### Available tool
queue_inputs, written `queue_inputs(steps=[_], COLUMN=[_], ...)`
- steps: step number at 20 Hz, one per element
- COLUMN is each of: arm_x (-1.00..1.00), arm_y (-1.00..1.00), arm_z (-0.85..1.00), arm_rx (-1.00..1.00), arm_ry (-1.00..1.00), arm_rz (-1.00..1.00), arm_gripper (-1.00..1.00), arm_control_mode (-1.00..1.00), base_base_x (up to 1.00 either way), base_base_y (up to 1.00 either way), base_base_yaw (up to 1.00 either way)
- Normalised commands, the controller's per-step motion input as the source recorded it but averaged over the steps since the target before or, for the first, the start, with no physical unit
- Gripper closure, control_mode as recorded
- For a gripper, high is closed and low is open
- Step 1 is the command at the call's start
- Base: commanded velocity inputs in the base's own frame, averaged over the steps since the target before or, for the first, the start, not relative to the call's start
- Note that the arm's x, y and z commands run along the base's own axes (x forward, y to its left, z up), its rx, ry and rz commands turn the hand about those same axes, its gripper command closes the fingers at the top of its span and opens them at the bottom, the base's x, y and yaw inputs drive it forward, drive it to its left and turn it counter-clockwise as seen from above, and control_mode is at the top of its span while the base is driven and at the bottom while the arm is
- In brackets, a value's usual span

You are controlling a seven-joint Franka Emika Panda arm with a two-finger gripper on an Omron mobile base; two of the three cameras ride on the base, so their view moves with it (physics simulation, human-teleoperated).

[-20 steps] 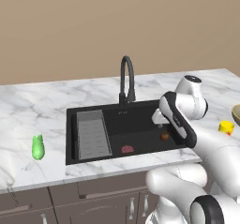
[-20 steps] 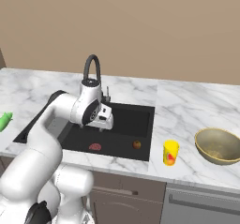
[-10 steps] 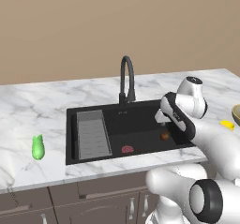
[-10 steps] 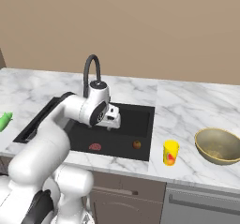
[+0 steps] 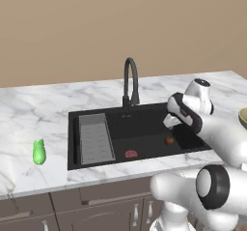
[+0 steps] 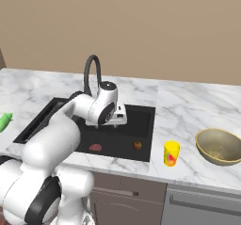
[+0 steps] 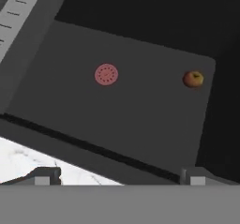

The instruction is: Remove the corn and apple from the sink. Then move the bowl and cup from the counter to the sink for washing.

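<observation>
While my gripper [image 7: 119, 178] hangs wide open over the sink [image 5: 144, 121], the apple [image 7: 193, 78] sits on its floor; the left base view adds the corn [image 5: 38, 151] on the counter [image 5: 38, 109], the right adds cup [image 6: 171, 153] and bowl [image 6: 219, 146].

No text, label, brand name, number or sign can be read anywhere in these pictures. The cup [image 6: 171, 153] carries a red mark on its side, but it is a shapeless blot with no letters that can be made out. The flat reddish disc [image 7: 106, 74] on the sink [image 7: 140, 124] floor shows a faint ring of dots and no characters.
</observation>
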Motion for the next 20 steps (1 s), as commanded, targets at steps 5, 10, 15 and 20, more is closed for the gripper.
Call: queue_inputs(steps=[5, 10, 15, 20], arm_x=[0.3, 0.32, 0.28, 0.21], arm_y=[-0.11, -0.05, -0.02, -0.19], arm_z=[-0.03, -0.05, -0.09, -0.09], arm_rx=[-0.04, -0.05, -0.1, -0.11], arm_ry=[0.0, 0.0, 0.0, -0.01], arm_rz=[0.29, 0.28, 0.27, 0.22], arm_gripper=[-1.0, -1.0, -1.0, -1.0], arm_control_mode=[-1.0, -1.0, -1.0, -1.0], base_base_x=[0.0, 0.0, 0.0, 0.0], base_base_y=[0.0, 0.0, 0.0, 0.0], base_base_yaw=[0.0, 0.0, 0.0, 0.0])
